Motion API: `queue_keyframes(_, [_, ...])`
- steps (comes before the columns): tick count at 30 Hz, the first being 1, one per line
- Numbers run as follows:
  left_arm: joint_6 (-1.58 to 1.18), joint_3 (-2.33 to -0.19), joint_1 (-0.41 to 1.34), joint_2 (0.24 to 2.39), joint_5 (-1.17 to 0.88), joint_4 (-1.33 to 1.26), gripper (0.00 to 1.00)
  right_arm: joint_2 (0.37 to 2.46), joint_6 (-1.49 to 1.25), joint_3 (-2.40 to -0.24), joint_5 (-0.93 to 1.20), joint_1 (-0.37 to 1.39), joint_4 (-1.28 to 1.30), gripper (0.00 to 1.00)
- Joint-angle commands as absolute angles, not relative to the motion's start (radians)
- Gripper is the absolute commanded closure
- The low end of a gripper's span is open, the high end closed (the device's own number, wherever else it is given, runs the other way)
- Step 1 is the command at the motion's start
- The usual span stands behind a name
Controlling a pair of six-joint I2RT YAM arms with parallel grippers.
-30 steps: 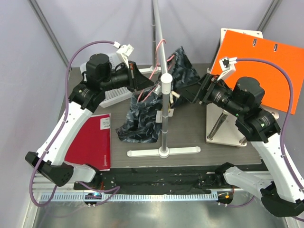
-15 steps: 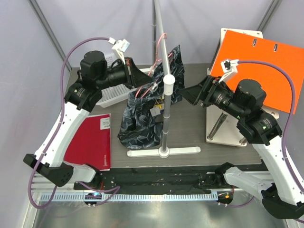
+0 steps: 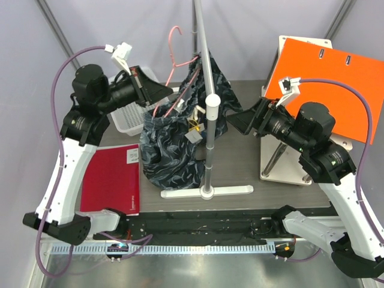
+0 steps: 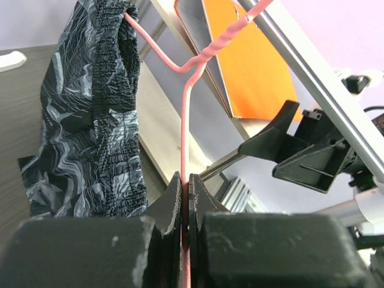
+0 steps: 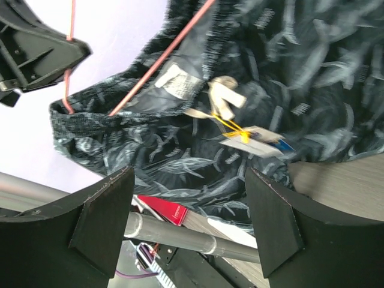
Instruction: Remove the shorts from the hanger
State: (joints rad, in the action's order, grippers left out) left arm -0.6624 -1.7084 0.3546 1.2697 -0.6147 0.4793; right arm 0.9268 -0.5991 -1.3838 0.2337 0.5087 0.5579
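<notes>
The shorts (image 3: pixel 171 147), dark navy with a pale leafy print and paper tags (image 3: pixel 193 133), hang from the pink hanger (image 3: pixel 175 90) with their lower part above the table. The hanger's hook (image 3: pixel 174 45) is off the rail, to its left. My left gripper (image 3: pixel 157 95) is shut on the hanger wire; the left wrist view shows the wire (image 4: pixel 185 138) pinched between its jaws and the shorts (image 4: pixel 96 132) at the left. My right gripper (image 3: pixel 239 122) is open and empty, just right of the shorts. The right wrist view shows the shorts (image 5: pixel 252 96), tags (image 5: pixel 249 141) and hanger wire (image 5: pixel 162 63).
A grey rail pole (image 3: pixel 203 36) on a white T-shaped stand (image 3: pixel 207 191) stands in the middle. A white basket (image 3: pixel 126 120) sits at the back left, a red book (image 3: pixel 114 180) at the front left, an orange board (image 3: pixel 327 84) on a stand at the right.
My left gripper has moved left and up with the hanger, pulling its hook off the rail. The shorts have swung left and opened out. The right gripper has stayed open and near its place.
</notes>
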Motion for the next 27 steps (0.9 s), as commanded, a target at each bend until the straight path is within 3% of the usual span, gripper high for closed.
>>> queue_keyframes(1, [-0.724,-1.642,0.290,1.160,-0.649,0.377,1.00,0.916,-0.577,-1.378,0.219,0.511,0.541,0.21])
queue_keyframes(6, [-0.773,-1.471,0.265,1.089,-0.690,0.333,1.00,0.925,-0.571,-1.381,0.215,0.511,0.538,0.21])
queue_keyframes(11, [-0.975,-1.292,0.268,1.126,-0.871,0.067,1.00,0.963,-0.540,-1.407,0.209,0.511,0.526,0.21])
queue_keyframes(19, [-0.901,-1.310,0.408,1.232,-0.879,0.189,1.00,1.029,-0.422,-1.387,0.199,0.511,0.445,0.20])
queue_keyframes(27, [-0.894,-1.286,0.471,1.258,-0.851,0.207,1.00,1.015,-0.313,-1.217,0.348,0.512,0.163,0.21])
